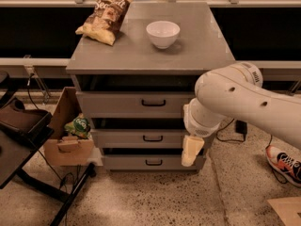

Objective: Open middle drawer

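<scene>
**Approach stage, middle drawer not opened**

Gripper [192,150] hangs low in front of the cabinet [197,55], over the right end of the middle drawer [127,138] front and dipping onto the bottom drawer [131,162]. Cannot tell whether it is spread or closed. The middle drawer's black handle [153,138] sits near, off to the gripper's left and slightly above; no contact seen. The middle drawer looks closed. Judgement: nothing done yet. Left to do: move across to the handle, grab it, pull out. Beyond the gripper, up on top, are a bowl [162,33] and a chip bag [106,15].
</scene>
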